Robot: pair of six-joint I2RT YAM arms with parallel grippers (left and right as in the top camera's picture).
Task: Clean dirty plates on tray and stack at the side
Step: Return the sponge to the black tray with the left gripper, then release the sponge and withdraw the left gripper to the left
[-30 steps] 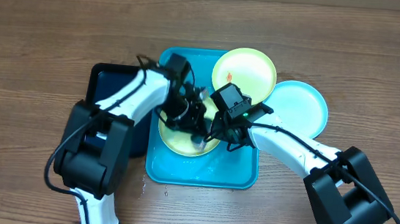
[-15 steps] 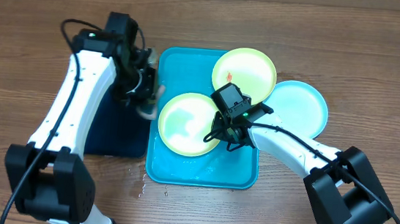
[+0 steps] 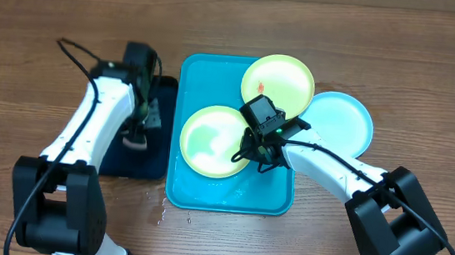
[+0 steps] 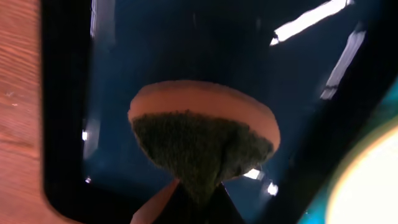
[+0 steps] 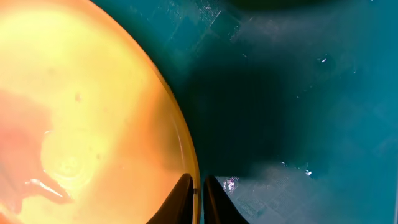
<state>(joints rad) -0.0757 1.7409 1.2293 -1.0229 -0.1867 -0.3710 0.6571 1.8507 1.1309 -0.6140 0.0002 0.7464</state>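
A light green plate (image 3: pixel 212 140) lies in the turquoise tray (image 3: pixel 229 196), its whitish centre wet. My right gripper (image 3: pixel 249 151) is shut on this plate's right rim; in the right wrist view the rim (image 5: pixel 194 180) runs between the two dark fingers (image 5: pixel 181 202). A second green plate (image 3: pixel 278 84) with a red-orange smear rests over the tray's far right corner. The light blue plate (image 3: pixel 338 121) lies on the table to the right. My left gripper (image 3: pixel 136 134) hangs over the black tray (image 3: pixel 116 154), shut on a sponge (image 4: pixel 202 140) with a dark green scrub face.
The black tray (image 4: pixel 186 50) lies directly left of the turquoise tray, their long sides almost touching. A few water drops (image 3: pixel 162 213) sit on the wooden table (image 3: pixel 42 51) by the turquoise tray's near left corner. The turquoise tray's floor (image 5: pixel 298 93) looks wet.
My left arm has swung left off the green plate, carrying the sponge to above the black tray. The right gripper has stayed on the plate's rim.
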